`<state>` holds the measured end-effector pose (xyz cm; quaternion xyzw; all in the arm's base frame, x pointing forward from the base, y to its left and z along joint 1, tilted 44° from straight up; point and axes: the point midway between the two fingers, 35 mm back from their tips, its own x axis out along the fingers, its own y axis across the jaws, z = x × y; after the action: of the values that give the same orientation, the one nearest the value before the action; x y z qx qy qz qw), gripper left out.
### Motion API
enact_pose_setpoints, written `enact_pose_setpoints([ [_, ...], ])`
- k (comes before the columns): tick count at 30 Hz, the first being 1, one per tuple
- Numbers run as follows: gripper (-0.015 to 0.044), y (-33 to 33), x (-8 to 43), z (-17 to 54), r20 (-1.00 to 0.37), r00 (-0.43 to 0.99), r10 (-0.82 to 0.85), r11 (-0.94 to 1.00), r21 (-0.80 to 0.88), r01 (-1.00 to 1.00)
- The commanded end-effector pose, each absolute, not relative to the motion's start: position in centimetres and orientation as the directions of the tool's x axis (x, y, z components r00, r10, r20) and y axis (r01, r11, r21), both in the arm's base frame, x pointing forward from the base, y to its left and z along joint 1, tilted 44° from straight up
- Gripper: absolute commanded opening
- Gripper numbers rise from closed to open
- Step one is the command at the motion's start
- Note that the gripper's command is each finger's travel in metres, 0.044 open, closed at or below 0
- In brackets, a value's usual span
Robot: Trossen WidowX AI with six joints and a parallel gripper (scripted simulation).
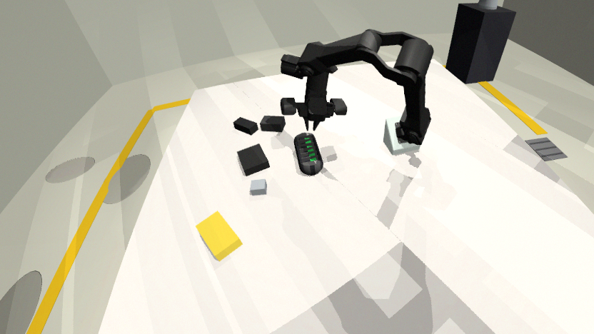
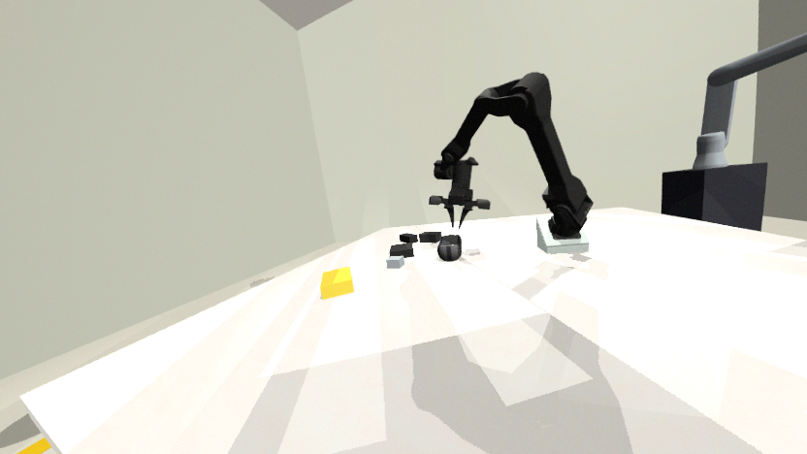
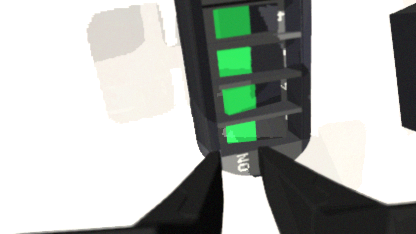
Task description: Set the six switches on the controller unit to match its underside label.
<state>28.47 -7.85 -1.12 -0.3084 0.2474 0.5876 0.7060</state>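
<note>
The dark grey controller unit (image 1: 311, 168) (image 2: 449, 248) (image 3: 192, 80) sits upright on the bench, switches facing up. The wrist view shows several switches with green ends on the left and dark ends on the right. The far end is cut off by the frame there, and I cannot tell clearly which ends are pressed down. The underside label is hidden. My gripper (image 1: 311, 129) (image 2: 456, 227) (image 3: 241, 151) points down, its fingers a little apart with nothing held between them. In the wrist view the tips appear over the unit's near end, by the ON print.
A large black block (image 1: 252, 159) (image 2: 402, 250), a small grey block (image 1: 258, 186) (image 2: 395, 262) and a yellow block (image 1: 217, 233) (image 2: 337, 283) lie left of the unit. Two smaller black blocks (image 1: 245, 125) (image 1: 272, 123) lie behind. A dark block (image 3: 407, 75) shows at the wrist view's right edge.
</note>
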Motion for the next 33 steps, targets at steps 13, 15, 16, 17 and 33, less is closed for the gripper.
enact_pose_setpoints([
  [13,0.0000,-6.9,25.2,-2.9,-0.700,0.271,0.661,0.172,-0.211,-0.962],
  [15,0.0000,-6.6,25.2,-3.2,-0.700,0.271,0.660,0.172,-0.211,-0.962],
  [16,0.0000,-6.5,25.2,-3.3,-0.700,0.271,0.660,0.172,-0.211,-0.962],
  [17,0.0000,-6.4,25.2,-3.4,-0.700,0.271,0.660,0.172,-0.211,-0.962],
  [33,0.0000,-4.6,25.2,-5.3,-0.700,0.272,0.661,0.172,-0.211,-0.962],
])
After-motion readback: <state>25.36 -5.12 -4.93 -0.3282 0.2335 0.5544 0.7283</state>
